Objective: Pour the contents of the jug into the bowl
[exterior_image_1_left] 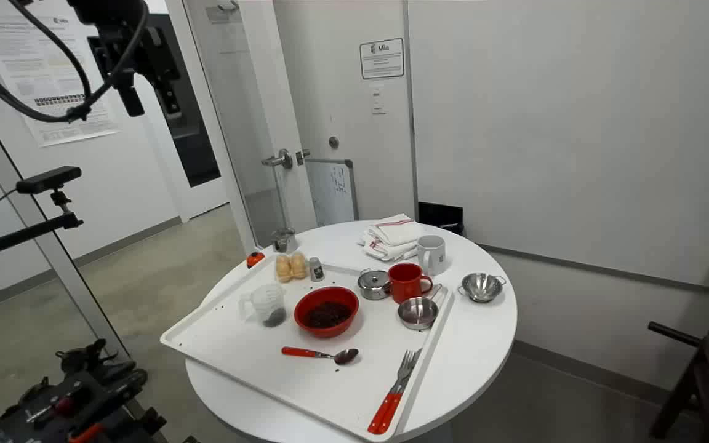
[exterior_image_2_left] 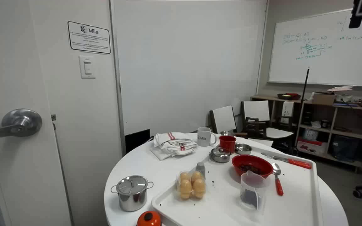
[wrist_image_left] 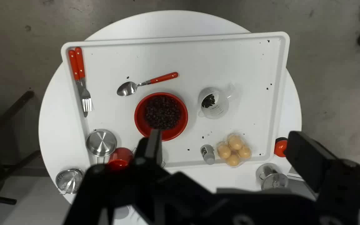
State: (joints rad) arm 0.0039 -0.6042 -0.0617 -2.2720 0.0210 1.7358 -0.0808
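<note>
Pre-grasp, likely: your black end effector (exterior_image_1_left: 154,111) spread, empty. Next: grip whitish translucent plastic jug (wrist_image_left: 220,108) near round red bowl (wrist_image_left: 183,117).

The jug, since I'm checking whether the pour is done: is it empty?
No, dark bits lie inside the jug in the wrist view.

This looks like an office or research lab. A sign (exterior_image_2_left: 89,37) reads "Mila" above a light switch (exterior_image_2_left: 87,67), a whiteboard (exterior_image_2_left: 319,70) bears green handwriting (exterior_image_2_left: 305,38), and chairs (exterior_image_2_left: 256,110) stand near a loaded shelf unit (exterior_image_2_left: 353,135). A black robot hand (exterior_image_1_left: 154,112) and a camera (exterior_image_1_left: 50,178) on a bracket (exterior_image_1_left: 22,235) say lab, though the round white counter (exterior_image_2_left: 159,171) carries a kitchen pot (exterior_image_2_left: 133,199) and folded towels (exterior_image_2_left: 174,142).
</note>
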